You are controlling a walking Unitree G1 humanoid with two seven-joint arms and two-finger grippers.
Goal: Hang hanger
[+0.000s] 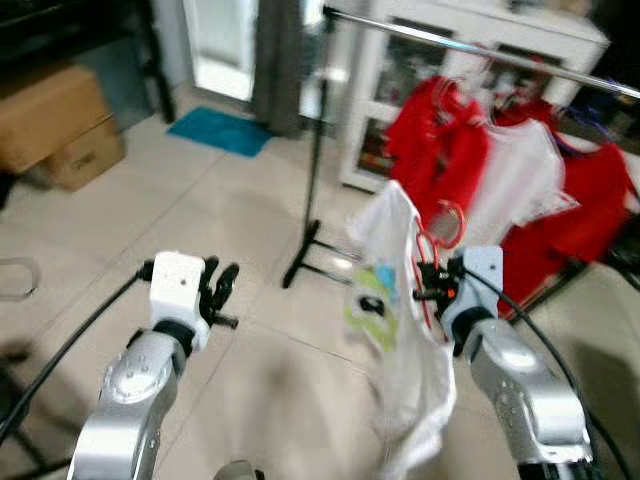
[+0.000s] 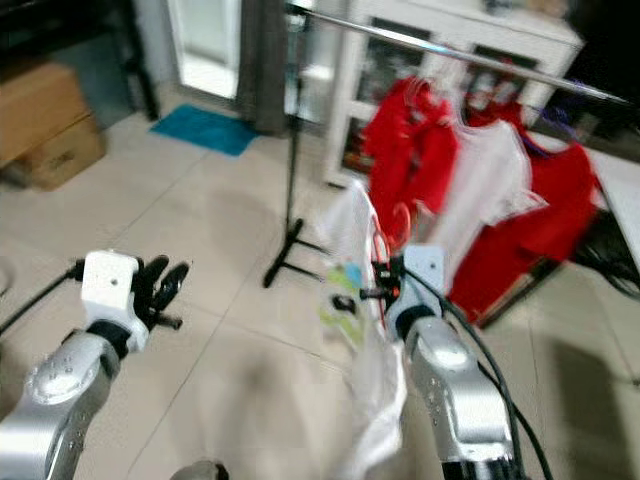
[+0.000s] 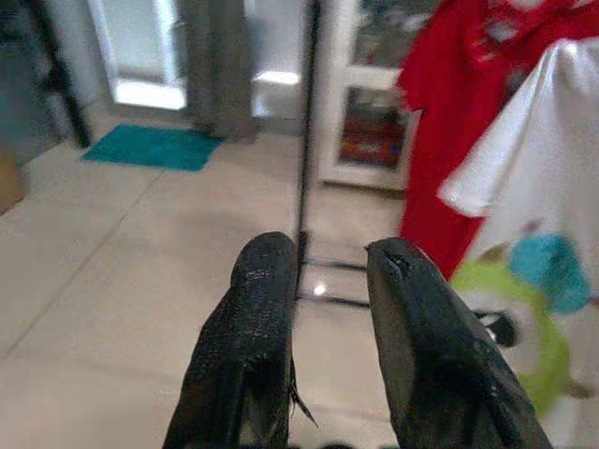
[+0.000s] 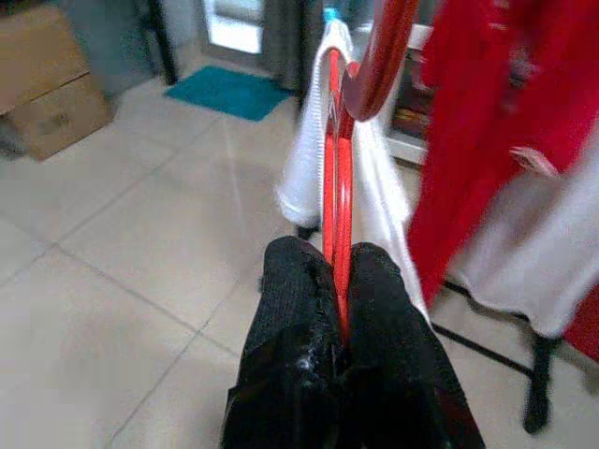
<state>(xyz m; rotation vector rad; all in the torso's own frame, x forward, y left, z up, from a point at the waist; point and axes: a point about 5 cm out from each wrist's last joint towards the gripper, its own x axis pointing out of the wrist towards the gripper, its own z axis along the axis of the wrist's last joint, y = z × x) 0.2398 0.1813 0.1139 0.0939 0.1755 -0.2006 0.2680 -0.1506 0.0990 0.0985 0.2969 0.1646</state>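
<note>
- Both silver arms sit closest to the camera: left gripper (image 1: 222,290) raised over the floor with nothing in it, jaws a narrow gap apart, the black fingers (image 3: 253,346) parted just enough to see the rack pole between them.
- Right gripper (image 1: 428,283) has its jaws clamped on the red hanger (image 4: 337,178), pinching the wire between the two finger pads.
- Hanger runs straight away from the right gripper along the finger line, long axis roughly upright in the head views, hook end uppermost; its red loop (image 1: 447,223) shows above the gripper.
- One white shirt (image 1: 400,340) with a green and blue print hangs off that hanger, draping down past the right forearm and well clear of the floor.
- Hanger is held in the air, short of the rack rail (image 1: 470,48) and below it; not hooked on.
- Rack: one chrome rail sloping across the top right, one black upright pole (image 1: 315,160) on a black foot.
- On the rail: clothes in red (image 1: 440,150) and one white garment (image 1: 515,180) between them; red count looks like three but blur makes it uncertain.
- Floor (image 1: 220,200) is pale beige tile, glossy.
- Room: white glass-door cabinet (image 1: 400,90) behind the rack, grey curtain (image 1: 278,60) beside a bright doorway, one teal mat (image 1: 220,131) in front of it.
- Two cardboard boxes (image 1: 55,125) stacked at far left.
- Head views are motion-blurred, small detail not readable.
</note>
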